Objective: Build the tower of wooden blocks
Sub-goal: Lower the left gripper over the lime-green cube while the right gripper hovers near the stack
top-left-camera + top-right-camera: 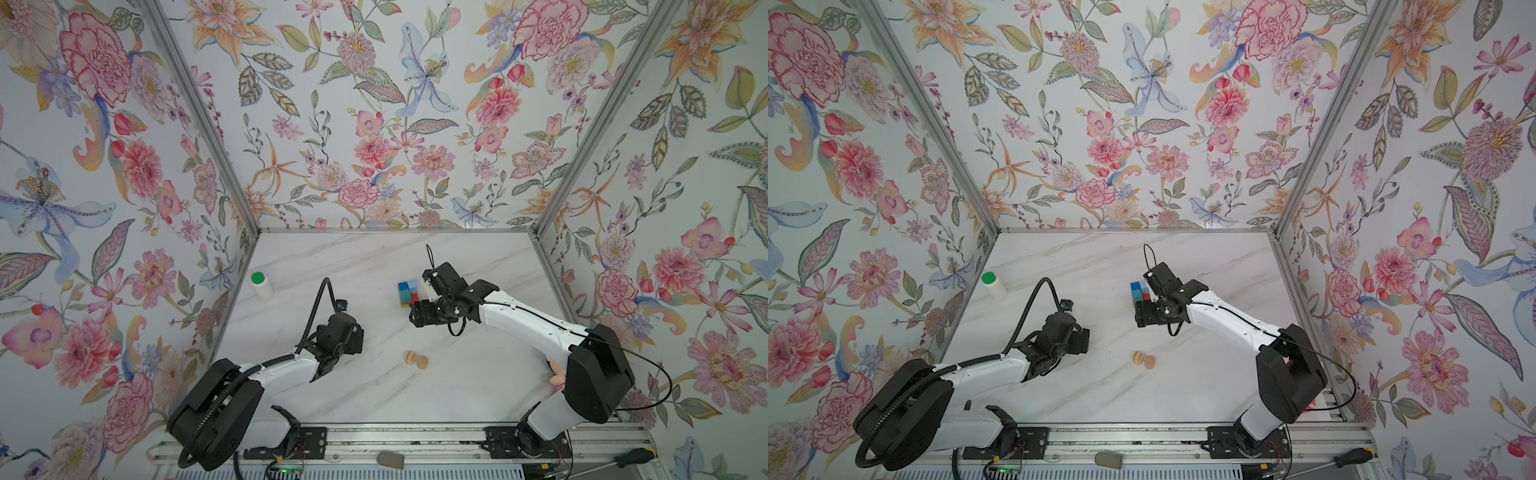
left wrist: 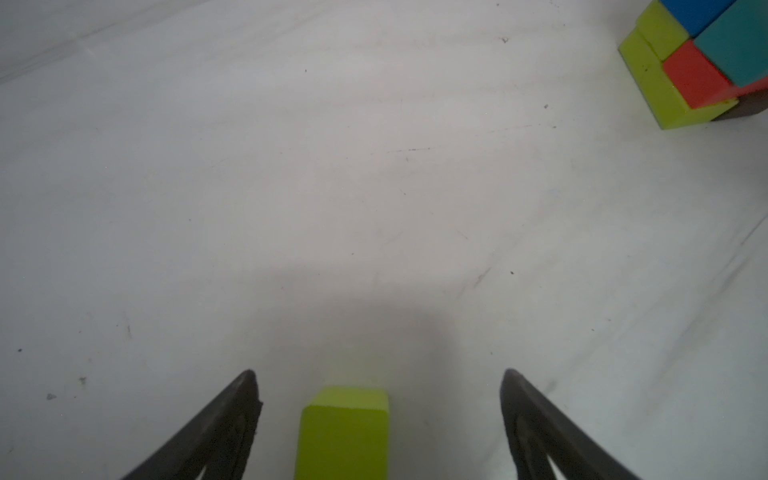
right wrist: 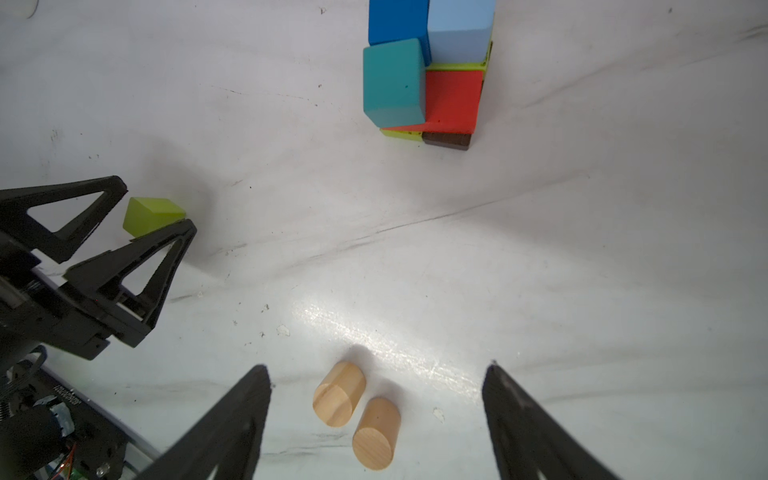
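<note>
Looking from the near edge, I see two tan wooden cylinders lying side by side on the white marble table. Further in, my left gripper has its jaws apart around a yellow-green wooden block, with gaps on both sides. Farthest, the multicoloured block tower stands beside my right gripper, jaws apart, holding nothing.

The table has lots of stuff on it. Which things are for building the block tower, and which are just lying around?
For the job: half-built tower; loose yellow-green block; two tan cylinders.
Just lying about: green-capped white bottle; pink plush toy; screwdriver.
</note>
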### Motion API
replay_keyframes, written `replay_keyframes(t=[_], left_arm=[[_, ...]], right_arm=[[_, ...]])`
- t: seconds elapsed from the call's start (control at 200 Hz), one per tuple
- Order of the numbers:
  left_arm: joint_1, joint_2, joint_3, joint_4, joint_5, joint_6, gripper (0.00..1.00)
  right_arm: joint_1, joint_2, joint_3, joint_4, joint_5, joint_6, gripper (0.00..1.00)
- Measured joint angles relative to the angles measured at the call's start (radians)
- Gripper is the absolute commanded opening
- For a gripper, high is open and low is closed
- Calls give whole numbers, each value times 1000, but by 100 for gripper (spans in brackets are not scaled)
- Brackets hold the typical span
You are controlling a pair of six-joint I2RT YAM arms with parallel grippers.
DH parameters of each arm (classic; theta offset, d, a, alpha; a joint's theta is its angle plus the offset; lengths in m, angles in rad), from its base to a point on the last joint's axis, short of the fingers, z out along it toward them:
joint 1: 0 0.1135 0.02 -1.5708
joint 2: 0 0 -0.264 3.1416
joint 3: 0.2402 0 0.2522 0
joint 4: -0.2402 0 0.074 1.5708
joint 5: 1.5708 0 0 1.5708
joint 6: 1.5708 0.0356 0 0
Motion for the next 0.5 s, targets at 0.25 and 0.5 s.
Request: replay_keyframes(t=[0.25, 0.5], left_arm=[[1, 1, 0, -1, 4, -19, 80], [1, -26, 0, -28, 3, -31, 81]], right_arm=[[-12, 0, 0, 14, -18, -7, 82], [-17, 0, -2, 20, -19, -8, 83]])
